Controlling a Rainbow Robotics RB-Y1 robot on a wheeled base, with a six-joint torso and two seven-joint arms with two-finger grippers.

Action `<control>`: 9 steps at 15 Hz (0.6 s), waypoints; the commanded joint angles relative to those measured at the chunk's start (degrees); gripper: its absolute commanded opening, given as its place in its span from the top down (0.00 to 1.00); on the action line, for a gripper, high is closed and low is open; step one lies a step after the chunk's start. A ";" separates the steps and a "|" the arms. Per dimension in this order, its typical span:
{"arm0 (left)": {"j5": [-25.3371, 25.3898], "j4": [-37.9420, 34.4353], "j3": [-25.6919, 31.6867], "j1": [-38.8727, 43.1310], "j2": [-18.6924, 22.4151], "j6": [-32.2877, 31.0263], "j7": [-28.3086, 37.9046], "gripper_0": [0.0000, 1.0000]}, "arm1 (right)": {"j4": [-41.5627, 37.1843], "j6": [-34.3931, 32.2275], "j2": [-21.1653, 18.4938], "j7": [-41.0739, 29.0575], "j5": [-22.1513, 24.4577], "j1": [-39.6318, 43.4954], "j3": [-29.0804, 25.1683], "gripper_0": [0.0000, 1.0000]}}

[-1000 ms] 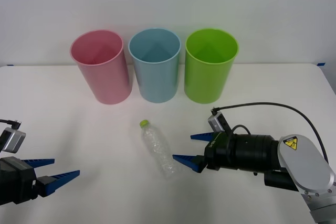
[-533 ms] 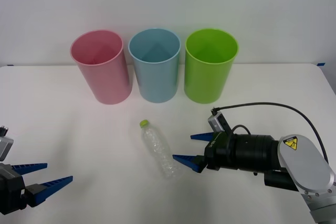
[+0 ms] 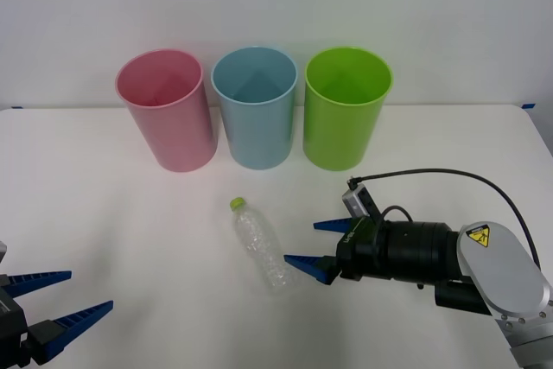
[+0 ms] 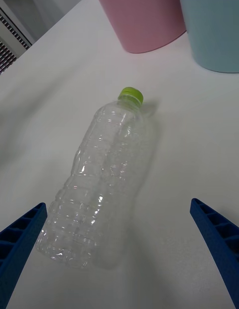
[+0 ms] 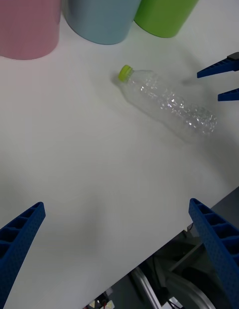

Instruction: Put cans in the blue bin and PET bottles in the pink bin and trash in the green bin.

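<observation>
Front view puts my right hand (image 3: 315,244) low over the white desk (image 3: 130,205), fingers spread wide and gripping nothing. The bottle (image 3: 258,244) lies on its side straight ahead of that hand, its base near my lower fingertip, though I cannot tell if they touch. Its yellow-green cap (image 3: 237,204) points away from me toward the bins. In the right wrist view the bottle (image 4: 102,184) sits ahead of my two open fingers, closer to one of them, clear and crinkled, with the cap (image 4: 131,94) at its far end.

Beyond the bottle three bins stand upright in a row, close beside one another: the pink bin (image 3: 167,110) farthest from my right hand, the blue bin (image 3: 255,107) in the middle, the green bin (image 3: 346,107) nearest to it.

My left hand (image 3: 54,298) hangs at the near edge of the desk, well apart from the bottle, fingers also spread and holding nothing. From its wrist view the bottle (image 5: 169,102) lies far ahead, with my right hand's blue fingertips (image 5: 219,70) just beyond its base.
</observation>
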 commanded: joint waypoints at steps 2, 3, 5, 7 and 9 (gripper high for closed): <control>1.06 0.03 0.72 1.84 -0.01 0.42 -3.75 0.00 | 0.00 0.00 0.00 0.00 0.00 0.00 0.00 0.00; 1.23 0.12 0.81 2.36 -0.45 0.60 -4.46 0.00 | 0.00 0.00 0.00 0.00 0.00 0.00 0.00 0.00; 1.50 0.03 0.99 2.98 -2.03 0.69 -4.98 0.00 | 0.00 0.00 0.00 0.00 0.00 0.00 0.00 0.00; 1.50 0.12 0.72 3.51 -3.96 0.78 -5.60 0.00 | 0.00 0.00 0.00 0.00 0.00 0.00 0.00 0.00; 1.85 0.03 0.11 3.95 -4.40 0.95 -5.86 0.00 | 0.00 0.00 0.00 0.00 0.00 0.00 0.00 0.00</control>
